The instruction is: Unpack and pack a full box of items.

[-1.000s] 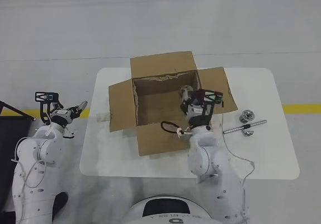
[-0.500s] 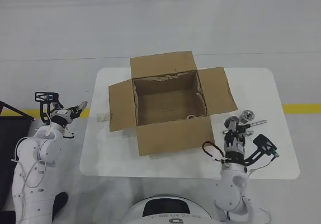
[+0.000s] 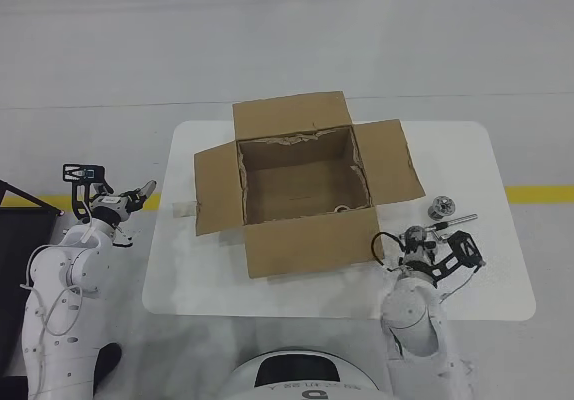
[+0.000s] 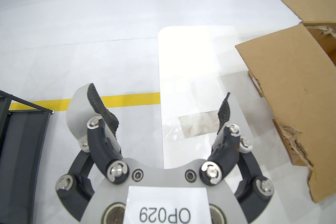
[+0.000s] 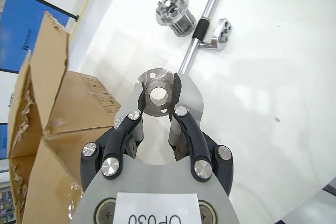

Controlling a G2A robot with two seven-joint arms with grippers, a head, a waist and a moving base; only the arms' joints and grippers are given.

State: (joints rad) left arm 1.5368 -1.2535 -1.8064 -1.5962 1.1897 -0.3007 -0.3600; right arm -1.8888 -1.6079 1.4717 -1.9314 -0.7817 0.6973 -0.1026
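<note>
1. Right gripper [image 5: 158, 93] is over the white table [image 3: 467, 290], just off the front right corner of the cardboard box [image 3: 297, 185]. Its jaws are clamped on a flanged metal bushing [image 5: 157, 96], one pad on each side of the hub, bore facing the wrist camera.
2. Whether the bushing touches the tabletop, I can't tell.
3. Just beyond the bushing lies a metal rod [image 5: 207, 12] with a black sleeve [image 5: 200, 28] around its middle, its near end close to the bushing's flange.
4. A slotted metal cylinder [image 5: 175, 15] stands on its end just beside the rod, near the sleeve. On the rod's other side, a small drilled bracket block [image 5: 221, 33] touches it.
5. The box stands open at mid-table, all four flaps folded outward. A small pale item [image 3: 341, 209] lies on its floor near the right wall, too small to identify.
6. Left gripper [image 4: 158, 91] hangs off the table's left edge, well apart from the box, with its jaws wide apart and nothing between them.
7. A patch of clear tape [image 4: 197, 124] sits on the table near that edge.
</note>
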